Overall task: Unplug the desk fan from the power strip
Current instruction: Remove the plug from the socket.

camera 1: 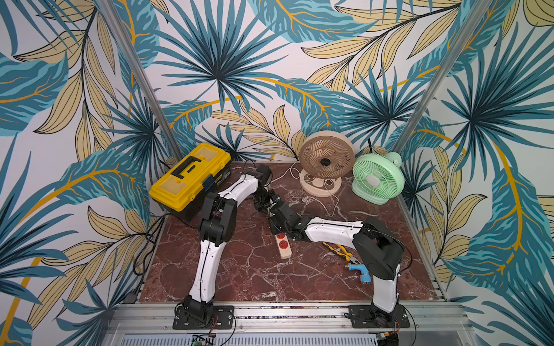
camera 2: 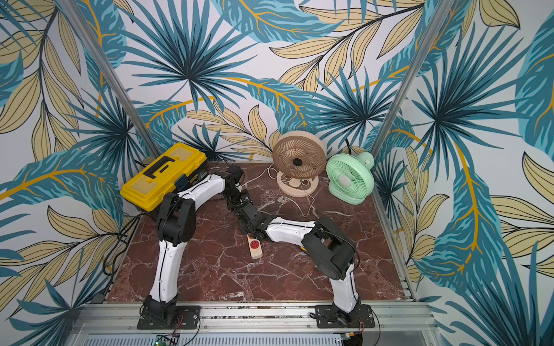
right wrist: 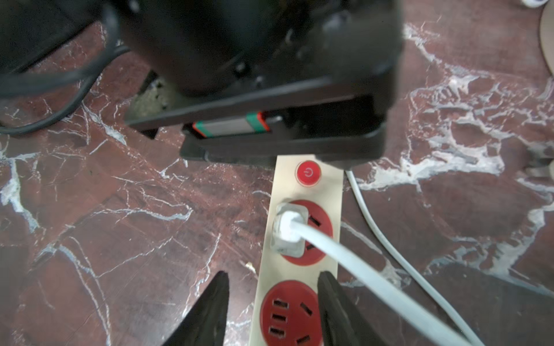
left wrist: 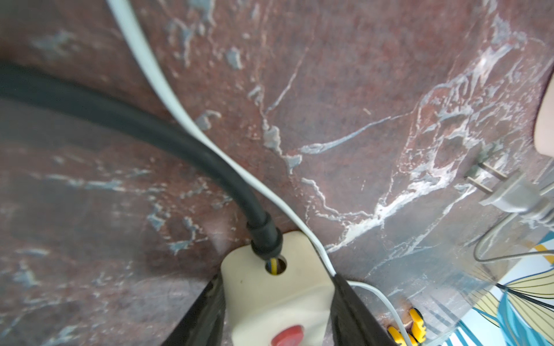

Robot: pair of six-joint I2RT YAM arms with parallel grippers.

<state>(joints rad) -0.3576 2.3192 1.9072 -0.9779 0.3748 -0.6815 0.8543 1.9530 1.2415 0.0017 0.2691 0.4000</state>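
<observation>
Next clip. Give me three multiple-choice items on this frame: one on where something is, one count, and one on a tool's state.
1. Which socket of the power strip holds a plug?
A. The one beside the red button
B. The second from it
C. The last one

2. How many desk fans are in view?
A. One
B. Two
C. Three

3. The left tool is:
A. wide open in the air
B. shut on the strip's cord end
C. shut on a fan

Key:
1 A: the white plug sits right beside the button.
2 B: a beige fan and a green fan are in view.
3 B: the left wrist view shows its fingers pressed on both sides of the strip.
</observation>
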